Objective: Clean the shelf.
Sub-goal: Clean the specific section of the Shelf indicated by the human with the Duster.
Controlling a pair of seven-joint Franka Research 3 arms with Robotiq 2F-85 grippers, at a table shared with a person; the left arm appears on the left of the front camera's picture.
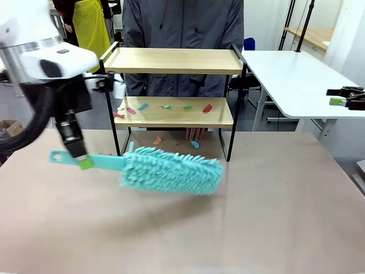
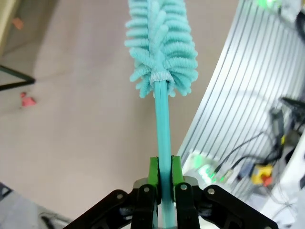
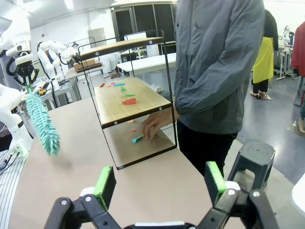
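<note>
The shelf (image 1: 174, 60) stands at the table's far side, with several coloured paper scraps (image 1: 165, 106) on its lower board and a few on the table beneath it. My left gripper (image 1: 82, 161) is shut on the handle of a teal fluffy duster (image 1: 171, 171), held low over the table in front of the shelf. In the left wrist view the gripper (image 2: 164, 176) clamps the thin handle and the duster head (image 2: 162, 43) points away. My right gripper (image 3: 160, 183) stands open with nothing between its fingers, off to the shelf's (image 3: 128, 100) right side, and shows at the front view's right edge (image 1: 336, 97).
A person in a grey jacket (image 1: 182, 23) stands behind the shelf, one hand (image 3: 152, 126) resting on the table under the lower board. A white table (image 1: 291, 74) is at the back right. A stool (image 3: 252, 155) stands beside the person.
</note>
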